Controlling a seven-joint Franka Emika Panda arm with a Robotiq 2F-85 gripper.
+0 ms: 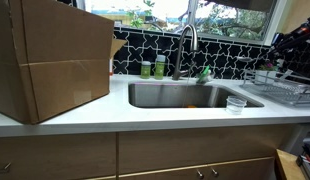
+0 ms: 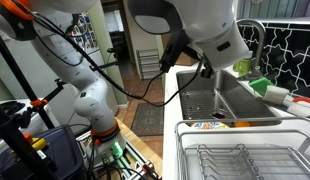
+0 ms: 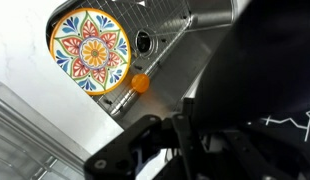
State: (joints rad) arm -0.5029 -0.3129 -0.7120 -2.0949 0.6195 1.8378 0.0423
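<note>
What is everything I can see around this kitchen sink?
Sink: one, steel, set in the counter.
Plate: one, multicoloured flower pattern, flat in the sink.
Small round thing: one, orange, in the sink beside the plate.
Faucet: one, steel, behind the sink.
Containers: two, green, behind the sink.
Cup: one, clear, on the counter beside the sink.
Cardboard box: one, brown, on the counter.
Dish rack: one, metal, on the counter.
Robot arm: one, white, above the sink.
Gripper: one, black, above the sink.

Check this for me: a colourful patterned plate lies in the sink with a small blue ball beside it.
One thing is wrong: the small ball is orange, not blue. The wrist view shows it beside the colourful patterned plate in the sink.
</note>
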